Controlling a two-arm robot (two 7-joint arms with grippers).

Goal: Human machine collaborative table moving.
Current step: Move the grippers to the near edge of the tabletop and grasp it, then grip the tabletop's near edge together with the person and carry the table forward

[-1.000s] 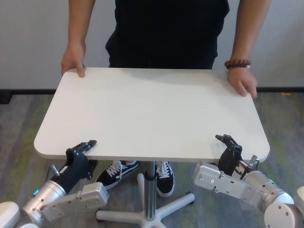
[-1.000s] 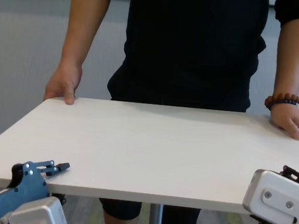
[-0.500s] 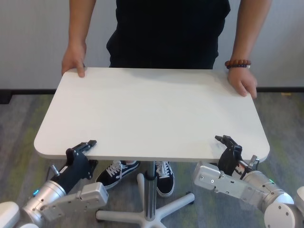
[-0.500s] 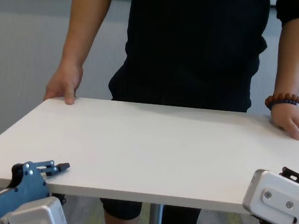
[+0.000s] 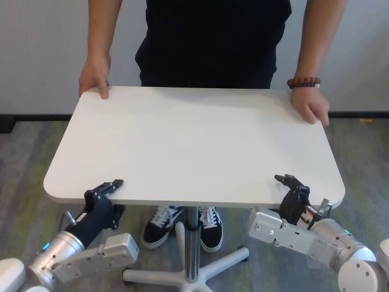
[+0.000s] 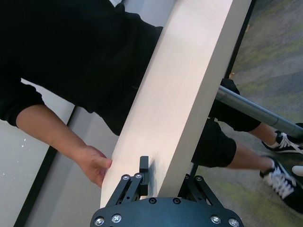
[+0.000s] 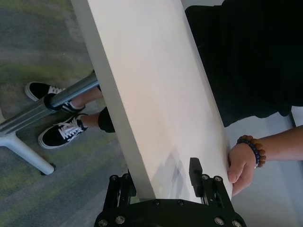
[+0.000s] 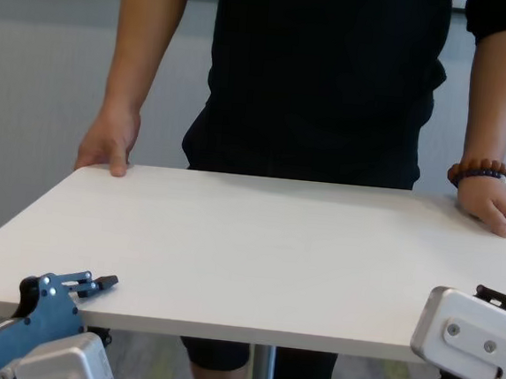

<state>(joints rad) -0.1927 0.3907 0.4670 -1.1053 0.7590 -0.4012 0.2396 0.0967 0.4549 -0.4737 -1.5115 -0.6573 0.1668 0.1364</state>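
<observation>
The white table (image 5: pixel 194 140) stands on its grey pole leg (image 5: pixel 192 243). The human (image 5: pixel 213 42), in black, stands at the far side with a hand on each far corner; a bead bracelet (image 5: pixel 304 82) is on one wrist. My left gripper (image 5: pixel 112 191) is at the near edge on the left, its upper finger flat on the tabletop, shut on the table (image 6: pixel 189 71). My right gripper (image 5: pixel 285 190) is at the near edge on the right. Its jaws straddle the table edge (image 7: pixel 156 94), with the upper finger (image 7: pixel 195 172) held slightly above the top.
The table's white star base (image 5: pixel 225 261) spreads on grey carpet between my arms. The human's sneakers (image 5: pixel 161 224) are under the table near the pole. A pale wall stands behind the person.
The human's shoe on the left has stepped closer to the pole. The table and both grippers have hardly moved.
</observation>
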